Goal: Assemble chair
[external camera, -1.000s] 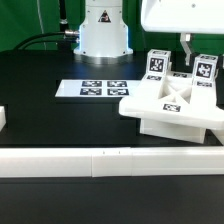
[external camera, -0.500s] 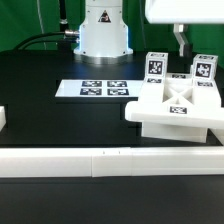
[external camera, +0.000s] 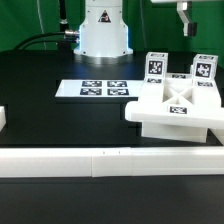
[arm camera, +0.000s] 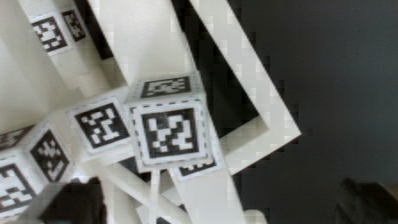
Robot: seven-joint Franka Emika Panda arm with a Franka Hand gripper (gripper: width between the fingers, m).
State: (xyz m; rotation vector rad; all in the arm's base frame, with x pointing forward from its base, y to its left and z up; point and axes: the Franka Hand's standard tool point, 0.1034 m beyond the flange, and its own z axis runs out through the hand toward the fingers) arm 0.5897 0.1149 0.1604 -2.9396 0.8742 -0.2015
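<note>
Gripper [external camera: 186, 20] high at frame top in exterior view, fingertips dangling free, nothing between them; opening width cannot be judged. Chair [external camera: 178, 103] well below gripper, resting on black table [external camera: 60, 110]: X-braced frame atop seat slab, tagged posts behind. Wrist view: tagged post [arm camera: 169, 130] and diagonal brace beneath camera. Marker board [external camera: 97, 89] far toward exterior view's left of gripper. Long white rail [external camera: 100, 160] along table front edge.

Wide exterior view – close wrist view (shared chair [external camera: 178, 103])
</note>
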